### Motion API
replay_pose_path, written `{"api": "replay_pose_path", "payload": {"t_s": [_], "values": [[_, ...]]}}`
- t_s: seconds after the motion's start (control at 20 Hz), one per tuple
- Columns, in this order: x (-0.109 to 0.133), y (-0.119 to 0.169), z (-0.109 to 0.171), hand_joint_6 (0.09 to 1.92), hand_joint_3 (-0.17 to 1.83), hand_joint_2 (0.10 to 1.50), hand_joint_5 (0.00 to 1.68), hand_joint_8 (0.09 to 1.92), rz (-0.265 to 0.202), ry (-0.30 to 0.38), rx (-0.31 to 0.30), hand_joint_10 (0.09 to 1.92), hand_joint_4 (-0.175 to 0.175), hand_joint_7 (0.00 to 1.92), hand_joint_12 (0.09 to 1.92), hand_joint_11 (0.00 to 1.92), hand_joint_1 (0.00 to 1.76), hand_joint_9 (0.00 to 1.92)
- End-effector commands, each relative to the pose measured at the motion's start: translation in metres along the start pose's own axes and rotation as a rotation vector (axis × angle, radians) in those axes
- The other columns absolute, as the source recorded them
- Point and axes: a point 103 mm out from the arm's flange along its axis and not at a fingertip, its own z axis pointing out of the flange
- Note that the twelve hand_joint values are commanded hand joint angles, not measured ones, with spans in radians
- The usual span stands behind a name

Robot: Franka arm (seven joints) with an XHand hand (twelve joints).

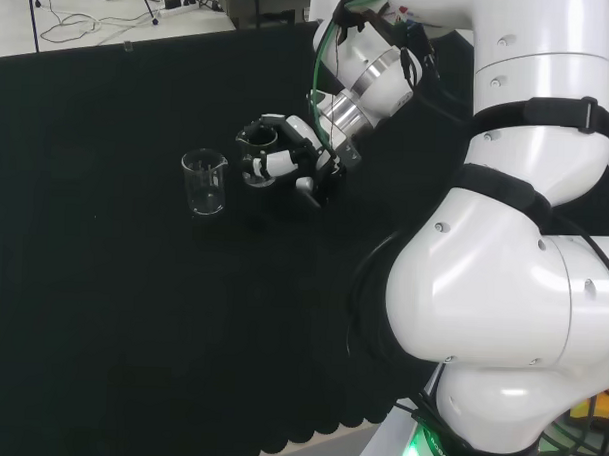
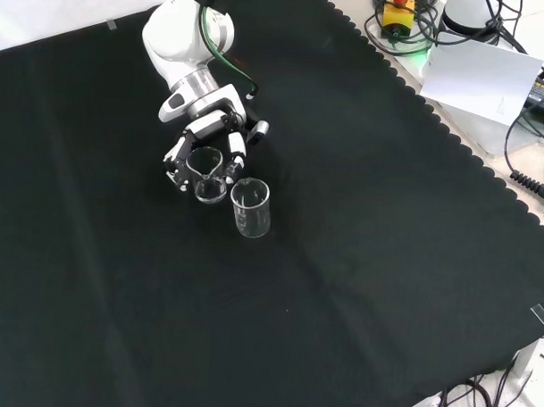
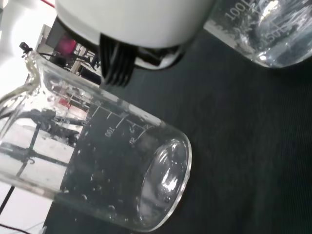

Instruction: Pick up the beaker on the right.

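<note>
Two clear glass beakers stand close together on the black cloth. One beaker (image 1: 260, 138) (image 2: 207, 173) sits inside my hand (image 1: 285, 164) (image 2: 199, 146), whose black and white fingers (image 2: 235, 150) curl round its sides. It shows only partly in the wrist view, at the top right corner, beside a blurred white part of the hand (image 3: 136, 19). I cannot tell whether its base still touches the cloth. The other beaker (image 1: 204, 184) (image 2: 251, 208) (image 3: 263, 34) stands free, just left of the hand in the head view and nearer the camera in the front view.
Black cloth (image 2: 358, 287) covers the bench, with a scalloped edge (image 2: 453, 129) at the front view's right. Cables and a white sheet (image 2: 480, 77) lie beyond that edge. The arm's big white links (image 1: 514, 245) stand at the head view's right.
</note>
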Motion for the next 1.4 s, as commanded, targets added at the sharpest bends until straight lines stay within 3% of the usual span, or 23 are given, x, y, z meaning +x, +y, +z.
{"api": "replay_pose_path", "payload": {"t_s": [0.05, 0.25, 0.35, 0.55, 0.8, 1.1, 1.4], "values": [[-0.002, -0.003, -0.017, 0.99, 0.51, 0.8, 1.03, 0.91, 0.066, -0.023, -0.092, 0.68, -0.075, 1.03, 1.14, 0.75, 1.27, 1.05], [0.005, 0.0, -0.027, 0.95, 0.67, 0.67, 1.09, 0.93, 0.071, -0.066, -0.125, 0.67, -0.157, 1.2, 0.92, 1.05, 1.41, 1.24], [0.011, 0.002, -0.034, 0.92, 0.71, 0.64, 1.09, 0.92, 0.053, -0.096, -0.125, 0.65, -0.171, 1.23, 0.85, 1.11, 1.42, 1.29], [0.023, 0.004, -0.049, 0.87, 0.72, 0.62, 1.1, 0.89, -0.004, -0.181, -0.112, 0.61, -0.175, 1.25, 0.8, 1.14, 1.43, 1.34], [0.034, 0.002, -0.066, 0.83, 0.75, 0.6, 1.12, 0.86, -0.033, -0.277, -0.057, 0.57, -0.175, 1.27, 0.77, 1.17, 1.43, 1.39], [0.044, -0.004, -0.078, 0.82, 0.77, 0.58, 1.13, 0.84, -0.047, -0.381, 0.014, 0.56, -0.175, 1.27, 0.76, 1.18, 1.43, 1.4], [0.054, -0.007, -0.085, 0.81, 0.77, 0.58, 1.13, 0.83, -0.042, -0.431, 0.086, 0.56, -0.175, 1.28, 0.75, 1.19, 1.44, 1.41]]}}
